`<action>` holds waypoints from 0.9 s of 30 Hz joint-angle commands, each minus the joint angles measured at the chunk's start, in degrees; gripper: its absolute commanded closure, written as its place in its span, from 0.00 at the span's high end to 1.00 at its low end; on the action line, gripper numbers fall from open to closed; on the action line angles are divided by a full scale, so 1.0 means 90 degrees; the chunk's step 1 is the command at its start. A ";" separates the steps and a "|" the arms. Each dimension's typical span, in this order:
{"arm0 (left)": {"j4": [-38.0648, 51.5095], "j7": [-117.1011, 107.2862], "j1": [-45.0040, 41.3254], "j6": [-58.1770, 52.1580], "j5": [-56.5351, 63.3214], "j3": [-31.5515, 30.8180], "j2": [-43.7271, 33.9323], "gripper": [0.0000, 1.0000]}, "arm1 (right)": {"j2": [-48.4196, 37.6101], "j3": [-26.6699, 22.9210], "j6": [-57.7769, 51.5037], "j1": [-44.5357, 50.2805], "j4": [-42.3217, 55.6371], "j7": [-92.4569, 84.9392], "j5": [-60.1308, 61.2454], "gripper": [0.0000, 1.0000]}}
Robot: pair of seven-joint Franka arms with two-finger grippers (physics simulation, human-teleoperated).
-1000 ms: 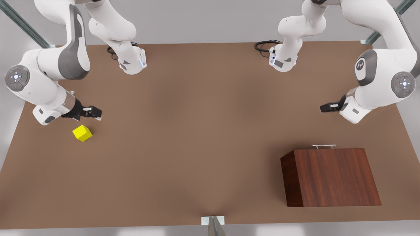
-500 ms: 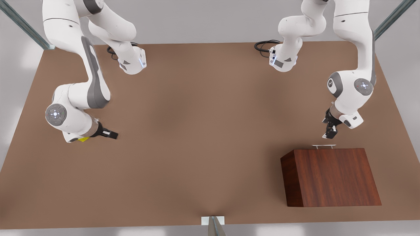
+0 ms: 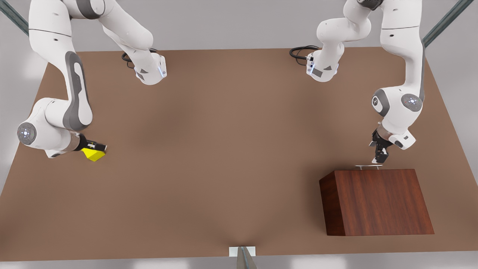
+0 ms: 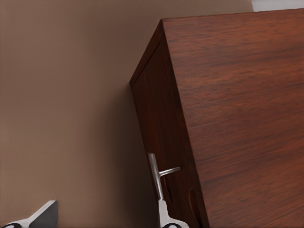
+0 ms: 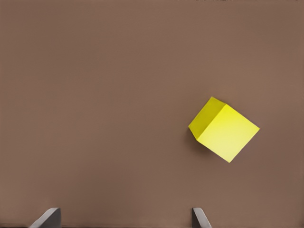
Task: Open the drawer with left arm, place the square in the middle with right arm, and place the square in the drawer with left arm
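Front view: the small bright yellow cube (image 3: 93, 154) is seen on the matte brown tabletop (image 3: 224, 157) at far left, under the right gripper (image 3: 100, 147), whose fingers are spread wide. At right, the left gripper (image 3: 380, 158), also spread, is poised at the thin silver bar handle (image 3: 368, 166) of the closed reddish-brown wooden drawer (image 4: 164, 156).
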 commanded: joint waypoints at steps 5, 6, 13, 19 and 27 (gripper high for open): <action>0.0029 -0.0017 0.0016 0.0175 -0.0008 0.0000 0.0129 1.00 | 0.1033 -0.0068 -0.0676 -0.0246 0.1232 -0.0196 -0.0293 1.00; 0.0049 -0.0027 0.0026 0.0185 -0.0018 0.0000 0.0158 1.00 | 0.1082 -0.0166 -0.0695 -0.0382 0.1222 -0.0050 -0.0264 1.00; 0.0098 -0.0144 0.0045 0.0341 -0.0037 0.0000 0.0256 1.00 | 0.1033 -0.0117 -0.0218 -0.0549 0.0402 0.2822 0.0166 1.00; 0.0235 -0.0144 0.0045 0.0410 -0.0037 -0.0010 0.0491 1.00 | 0.1112 -0.0166 0.1189 -0.0813 -0.0204 0.2900 0.0195 1.00; 0.0195 -0.0135 0.0036 0.0224 -0.0008 -0.0010 0.0481 1.00 | 0.1434 -0.0166 0.1619 -0.1203 -0.0360 0.2607 0.0098 1.00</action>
